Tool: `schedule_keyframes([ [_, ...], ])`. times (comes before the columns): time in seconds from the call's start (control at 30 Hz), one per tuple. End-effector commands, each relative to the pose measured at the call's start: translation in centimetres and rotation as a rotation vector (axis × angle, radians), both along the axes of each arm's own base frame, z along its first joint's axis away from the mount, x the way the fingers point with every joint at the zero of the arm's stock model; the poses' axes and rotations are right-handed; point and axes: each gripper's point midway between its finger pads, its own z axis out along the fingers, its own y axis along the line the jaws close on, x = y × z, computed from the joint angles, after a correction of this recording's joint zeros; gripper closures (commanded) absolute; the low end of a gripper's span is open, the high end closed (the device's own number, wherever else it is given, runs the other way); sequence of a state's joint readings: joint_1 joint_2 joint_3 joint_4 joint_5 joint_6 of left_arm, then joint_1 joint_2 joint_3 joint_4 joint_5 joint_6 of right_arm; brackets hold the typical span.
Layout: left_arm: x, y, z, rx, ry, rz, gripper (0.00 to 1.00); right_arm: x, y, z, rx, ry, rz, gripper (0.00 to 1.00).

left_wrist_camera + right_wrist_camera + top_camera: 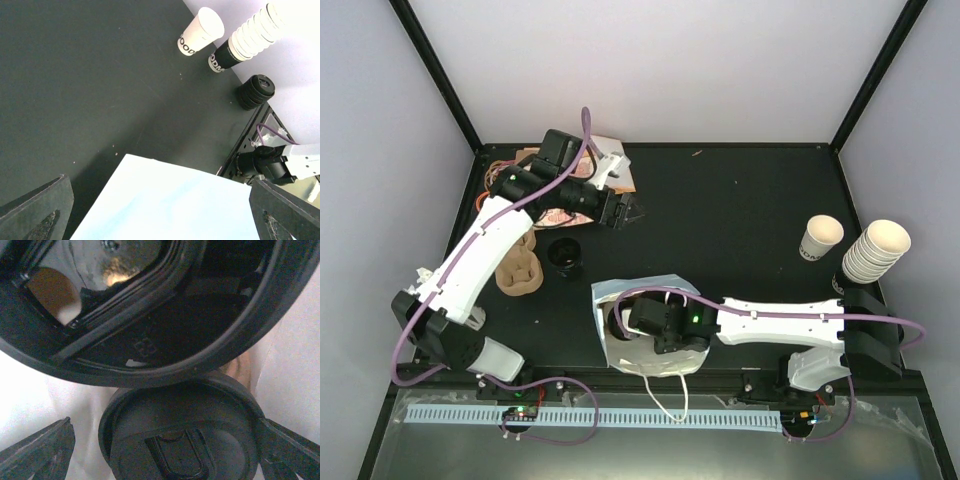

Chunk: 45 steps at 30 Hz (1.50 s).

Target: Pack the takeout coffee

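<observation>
While the right claw (164,437) reaches into the white bag (665,372) at the near edge of the counter (740,215), it is released, its fingers spread on either side of the takeout coffee (182,442), whose black lid shows inside the bag. The left claw (630,212) hangs released too, over the far left of the counter, holding nothing. A second lidded cup (565,256) stands just beside the brown carrier (520,268).
</observation>
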<state>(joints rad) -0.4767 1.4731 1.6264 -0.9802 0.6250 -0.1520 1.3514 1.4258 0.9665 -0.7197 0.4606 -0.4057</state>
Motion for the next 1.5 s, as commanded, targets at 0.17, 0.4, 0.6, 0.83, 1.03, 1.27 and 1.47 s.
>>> schedule_keyframes([
  [0.17,-2.8,2.3,1.4,0.014,-0.015,0.038,0.01,-0.8,-1.2,1.1,-0.065,0.072,-0.007,0.0],
  [0.4,-4.2,3.4,3.1,-0.015,-0.08,0.064,0.01,-1.2,-1.0,3.4,-0.049,0.092,-0.013,0.0],
  [0.6,-5.0,3.9,4.2,-0.02,-0.1,0.07,0.01,-1.6,-1.0,4.7,-0.047,0.115,-0.001,0.0],
  [0.83,-6.6,3.7,4.8,-0.042,-0.128,-0.014,0.02,-1.7,-0.9,6.0,-0.022,0.126,-0.004,0.0],
  [1.03,-7.2,4.3,4.5,-0.031,-0.205,-0.029,0.03,-0.6,0.0,8.2,0.047,0.089,-0.005,0.0],
  [1.27,-6.2,5.6,4.5,-0.024,-0.301,0.082,0.03,2.8,0.3,9.7,0.094,0.077,-0.082,0.0],
  [1.47,-5.6,7.6,5.8,0.001,-0.379,0.205,0.02,6.2,0.3,10.8,0.124,0.044,-0.192,0.0],
])
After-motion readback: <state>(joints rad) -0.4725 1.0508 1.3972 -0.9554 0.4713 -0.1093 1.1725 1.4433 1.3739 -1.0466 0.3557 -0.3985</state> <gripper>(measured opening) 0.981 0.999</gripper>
